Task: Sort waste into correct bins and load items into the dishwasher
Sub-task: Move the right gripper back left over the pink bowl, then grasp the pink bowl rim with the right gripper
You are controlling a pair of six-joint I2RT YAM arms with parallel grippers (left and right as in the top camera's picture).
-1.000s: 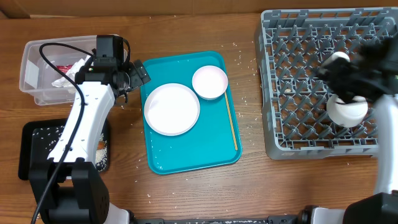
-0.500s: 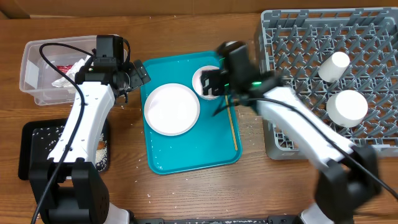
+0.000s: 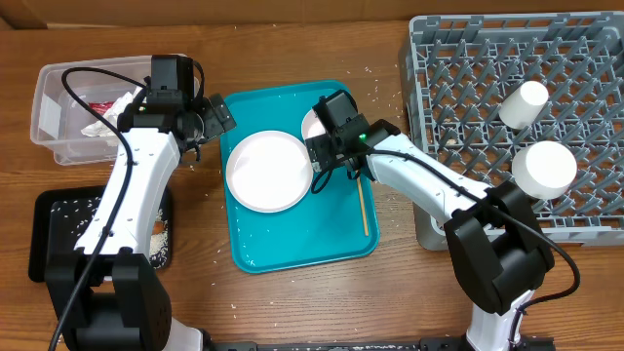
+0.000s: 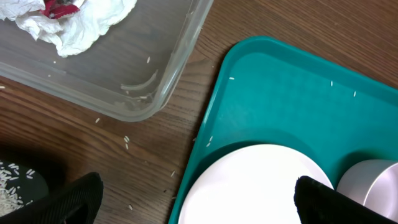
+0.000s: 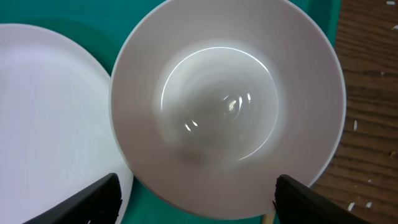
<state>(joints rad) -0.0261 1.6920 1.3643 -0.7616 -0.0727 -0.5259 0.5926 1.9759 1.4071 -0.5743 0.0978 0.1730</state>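
Note:
A white bowl point(image 5: 227, 106) sits on the teal tray's back right, beside the large white plate point(image 3: 268, 171). My right gripper point(image 5: 199, 199) is open, just above the bowl, with a finger on each side of its near rim. It hides most of the bowl point(image 3: 310, 122) in the overhead view. A thin wooden stick point(image 3: 363, 205) lies along the tray's right edge. My left gripper point(image 4: 196, 202) is open and empty, above the tray's left edge and the plate point(image 4: 255, 186). The clear tub point(image 4: 155, 68) holds a crumpled napkin point(image 4: 81, 25) and a red wrapper point(image 4: 59, 7).
The grey dish rack point(image 3: 468, 97) at the right holds a white cup point(image 3: 524, 102) and an upturned white bowl point(image 3: 544, 168). A black tray point(image 3: 49, 219) with rice lies front left. The teal tray point(image 3: 292, 244) is in the middle. Rice grains are scattered on the wood.
My right arm has swung left from the dish rack, leaving the bowl and the cup in it, and now hovers over the bowl on the teal tray. The left arm has not moved.

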